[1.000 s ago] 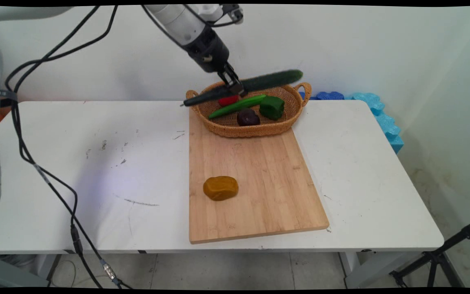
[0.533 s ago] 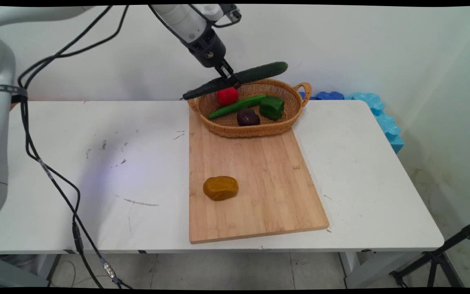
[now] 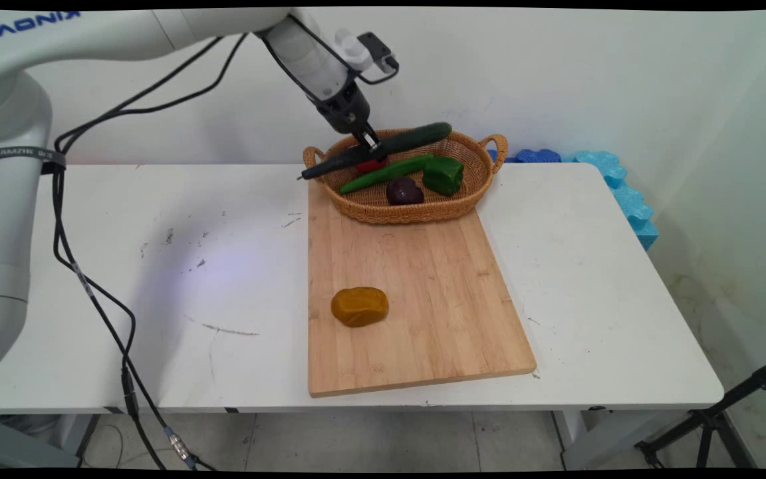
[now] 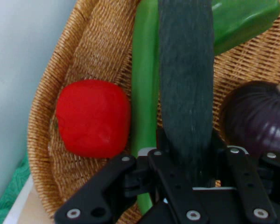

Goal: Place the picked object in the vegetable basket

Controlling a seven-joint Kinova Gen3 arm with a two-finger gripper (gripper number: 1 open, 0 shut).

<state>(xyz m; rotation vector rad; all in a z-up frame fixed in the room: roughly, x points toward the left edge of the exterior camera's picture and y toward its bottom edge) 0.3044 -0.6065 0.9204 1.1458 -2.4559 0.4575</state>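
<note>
My gripper (image 3: 371,146) is shut on a long dark green cucumber (image 3: 383,148), held slantwise low over the back of a wicker basket (image 3: 416,209). In the hand view the cucumber (image 4: 185,79) runs straight up from between the fingers (image 4: 189,177). Under it in the basket (image 4: 98,42) lie a red pepper (image 4: 93,117), a light green long pepper (image 4: 145,84), a green bell pepper (image 4: 245,21) and a dark purple onion (image 4: 259,119). In the main view the red pepper (image 3: 371,165) is mostly hidden behind the cucumber.
The basket stands on the far end of a wooden cutting board (image 3: 416,306). A brownish-yellow potato (image 3: 359,306) lies on the board's near left. Blue foam pieces (image 3: 616,186) sit at the table's far right corner. Black cables (image 3: 90,293) hang at the left.
The gripper came down with the cucumber and a little to the side; the cucumber now hangs low over the basket's back, again covering most of the red pepper.
</note>
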